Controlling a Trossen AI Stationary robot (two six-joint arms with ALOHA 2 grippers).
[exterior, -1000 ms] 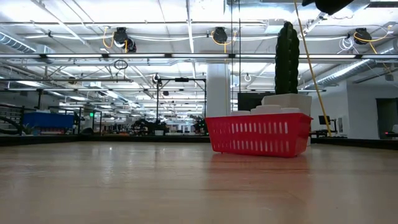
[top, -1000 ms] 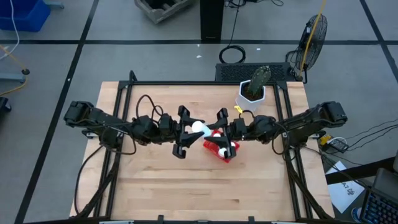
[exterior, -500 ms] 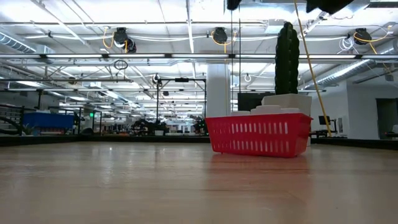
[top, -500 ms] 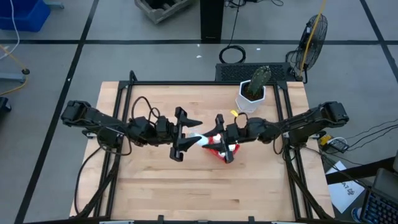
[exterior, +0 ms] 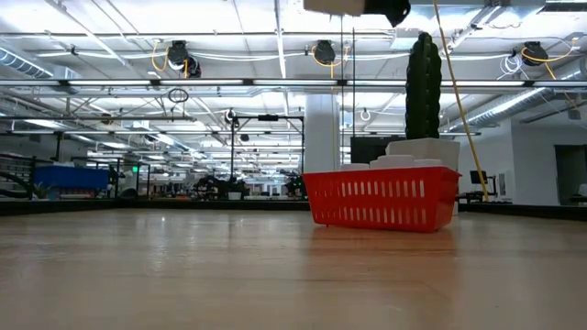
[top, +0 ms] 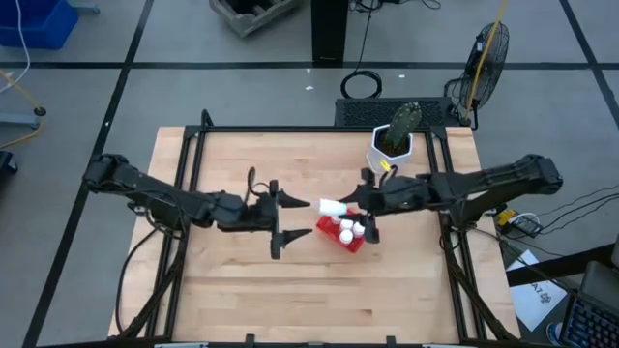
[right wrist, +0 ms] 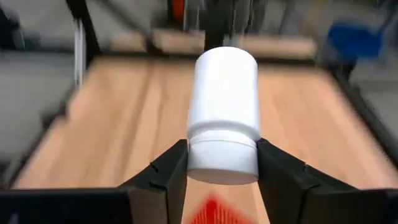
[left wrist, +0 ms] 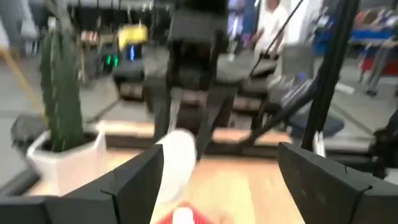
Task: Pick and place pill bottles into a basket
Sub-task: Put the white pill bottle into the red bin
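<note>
Right tool (right wrist: 222, 163): clamped on a pill bottle (right wrist: 224, 115) by its cap, held above the red basket (top: 340, 235).
Left tool (top: 282, 218): spread wide, empty, beside the basket.
Basket: on the worktop (top: 242, 280), other bottles (top: 346, 229) inside.
Risk: sideways bottle may strike the rim and roll off if released off-centre.

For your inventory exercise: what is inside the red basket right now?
In the high view the basket holds about three white-capped pill bottles. The right gripper, holding another bottle, overhangs one edge, so anything beneath it is hidden.
</note>
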